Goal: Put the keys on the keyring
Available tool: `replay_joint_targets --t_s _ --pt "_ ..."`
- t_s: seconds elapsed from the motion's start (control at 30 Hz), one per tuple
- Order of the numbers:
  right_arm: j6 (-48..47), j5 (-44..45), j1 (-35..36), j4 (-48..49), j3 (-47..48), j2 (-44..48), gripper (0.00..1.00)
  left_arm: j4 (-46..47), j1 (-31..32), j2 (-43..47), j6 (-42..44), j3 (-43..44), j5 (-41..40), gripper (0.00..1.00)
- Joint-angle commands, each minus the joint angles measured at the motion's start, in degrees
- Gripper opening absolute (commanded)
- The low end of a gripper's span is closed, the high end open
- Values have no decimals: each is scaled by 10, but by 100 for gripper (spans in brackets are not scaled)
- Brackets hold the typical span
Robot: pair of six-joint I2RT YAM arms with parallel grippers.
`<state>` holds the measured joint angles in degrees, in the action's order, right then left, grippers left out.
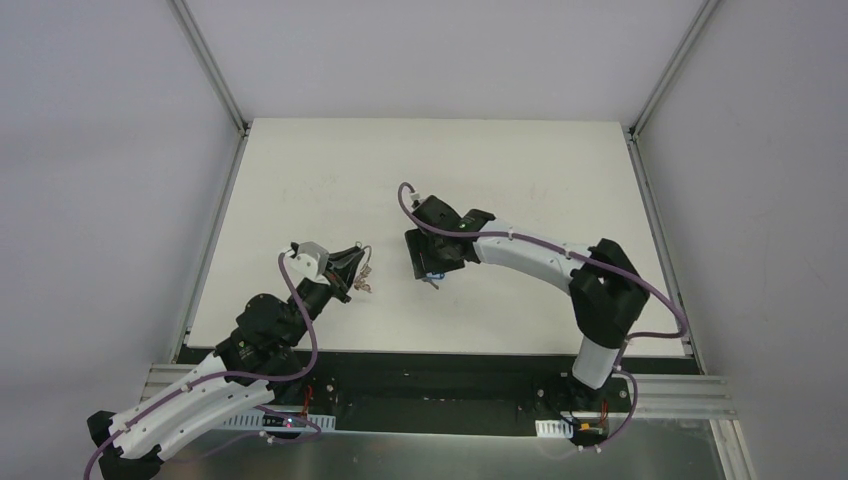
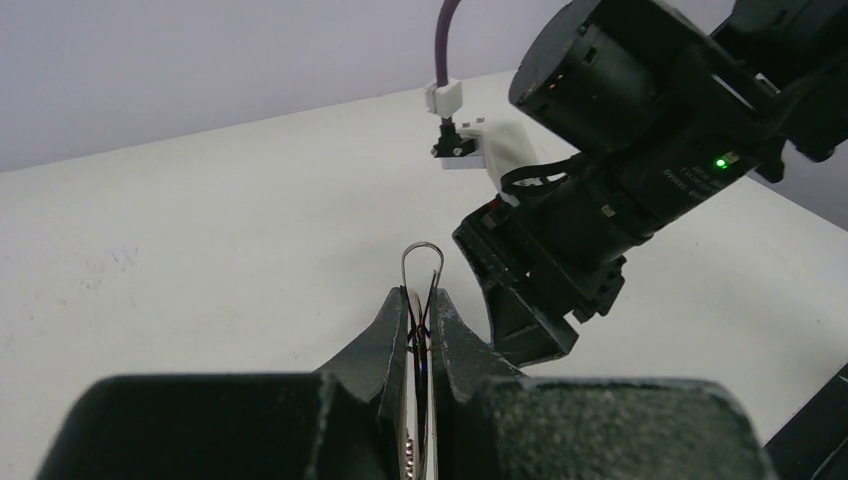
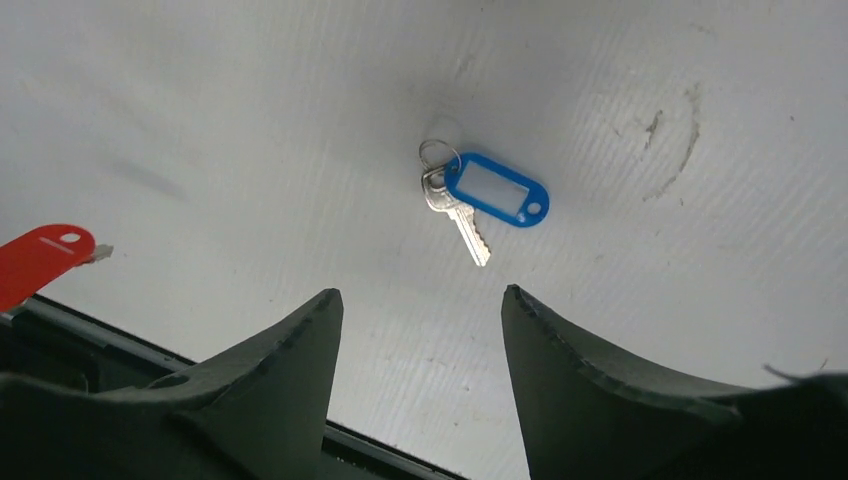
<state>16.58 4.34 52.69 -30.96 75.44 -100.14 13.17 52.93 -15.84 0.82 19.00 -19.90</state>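
L wrist view, bottom centre: left gripper (image 2: pixel 421 300) jaws pinched tight on the keyring (image 2: pixel 423 245). Thin silver wire loop pokes up past the tips; rest hidden betw. the fingers. Top view, centre-left: ring held up off the table (image 1: pixel 520 170), fan of small silver keys (image 1: pixel 363 280) hanging just beside the tips.

R wrist view, lower edge: right gripper (image 3: pixel 420 292) jaws wide, nothing betw. them, hovering over the blue-tag key (image 3: pixel 497 190) at frame centre. Key lies flat on the table, apart from both fingers. Red-tag key (image 3: pixel 40 258) at left edge, mostly cut off; only the tag and a bit of key show.

Step, my read: pre-grasp on blue key; neither key on the ring yet. Next move calls for: descend, close on tag or key head w/o sliding it, lift, then bring its small split ring (image 3: pixel 438 153) to the big ring. Fine alignment, both arms.

Materials: tags smooth oblong plastic, rounded ends, blue one w/ pale window. Key blade bright metal, toothed. Table matt white, faintly ribbed, scuffs upper right.
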Motion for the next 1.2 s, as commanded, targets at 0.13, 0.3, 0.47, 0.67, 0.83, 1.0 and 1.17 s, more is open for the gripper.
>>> replay_joint_targets --t_s 0.13,0.3,0.47,0.67,0.83,1.0,1.17 --pt "-131 -57 -32 21 92 -79 66 17 5 9 -6 5 -6 0" --pt "-190 -143 -51 16 119 -109 67 16 4 9 -6 4 -4 0" --pt "-222 -178 -59 -8 150 -149 67 17 5 5 -6 5 -2 0" --pt "-233 -200 -62 -24 162 -175 65 17 4 4 -6 5 -2 0" --pt "-240 -212 -62 -28 157 -179 64 17 4 2 -6 5 -1 0" --pt "-246 -222 -63 -31 160 -187 64 17 5 1 -6 6 -1 0" --pt "-249 -225 -63 -27 162 -192 63 17 4 -1 -6 6 -1 0"
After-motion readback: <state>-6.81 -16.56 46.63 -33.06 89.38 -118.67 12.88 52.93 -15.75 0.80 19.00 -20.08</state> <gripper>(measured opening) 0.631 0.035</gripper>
